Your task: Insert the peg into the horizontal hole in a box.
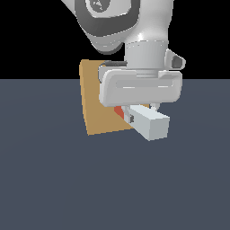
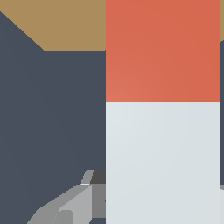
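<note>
The peg [image 1: 150, 124], clenched beneath the hand [image 1: 143, 109], apparently points its red end at the box [image 1: 99, 103].

Arm: the white and grey robot arm [image 1: 130, 27] is reaching down from the top of the frame, partly covering the block behind it.
End effector: the white, wide-bodied end effector [image 1: 143, 111] is hanging above the dark grey-blue bench [image 1: 67, 179], its fingers mostly hidden behind its body and the bar.
Peg: the long square-sectioned pale grey-white peg [image 1: 150, 123] is sitting under the end effector, its square end facing the camera; a small patch of its red-orange end is showing near the block.
Box: the plain tan-orange block-shaped box [image 1: 96, 101] is standing on the bench behind the end effector, toward the exterior view's left.
Hole: not showing.
</note>
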You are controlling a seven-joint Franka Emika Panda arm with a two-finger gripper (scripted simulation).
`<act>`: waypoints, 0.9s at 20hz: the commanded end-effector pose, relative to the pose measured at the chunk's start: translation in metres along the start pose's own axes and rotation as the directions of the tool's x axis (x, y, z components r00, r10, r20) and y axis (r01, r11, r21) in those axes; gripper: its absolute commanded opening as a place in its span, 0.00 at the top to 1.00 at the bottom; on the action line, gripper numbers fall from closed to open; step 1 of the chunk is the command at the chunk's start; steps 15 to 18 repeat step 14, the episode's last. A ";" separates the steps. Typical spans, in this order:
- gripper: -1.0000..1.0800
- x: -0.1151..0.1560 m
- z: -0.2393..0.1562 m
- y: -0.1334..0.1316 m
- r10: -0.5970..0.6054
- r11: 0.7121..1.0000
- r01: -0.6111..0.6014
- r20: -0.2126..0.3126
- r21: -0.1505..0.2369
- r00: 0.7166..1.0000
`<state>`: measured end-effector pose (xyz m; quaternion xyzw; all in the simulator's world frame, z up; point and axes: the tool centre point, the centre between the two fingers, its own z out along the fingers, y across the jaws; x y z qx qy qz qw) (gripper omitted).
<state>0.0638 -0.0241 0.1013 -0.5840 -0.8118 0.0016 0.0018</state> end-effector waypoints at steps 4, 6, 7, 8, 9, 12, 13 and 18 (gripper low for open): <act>1.00 0.048 -0.004 0.002 -0.002 1.000 0.002 0.002 -0.008 1.000; 1.00 0.063 -0.005 0.002 -0.002 1.000 0.002 0.002 -0.008 1.000; 1.00 0.069 -0.005 0.002 -0.002 1.000 0.002 0.002 -0.008 1.000; 1.00 0.074 -0.005 0.002 -0.002 1.000 0.002 0.003 -0.009 1.000; 1.00 0.079 -0.005 0.002 -0.002 1.000 0.002 0.003 -0.009 1.000; 1.00 0.087 -0.005 0.003 -0.002 1.000 0.002 0.003 -0.009 1.000; 1.00 0.089 -0.005 0.003 -0.002 1.000 0.002 0.003 -0.009 1.000; 1.00 0.089 -0.005 0.003 -0.002 1.000 0.002 0.003 -0.009 1.000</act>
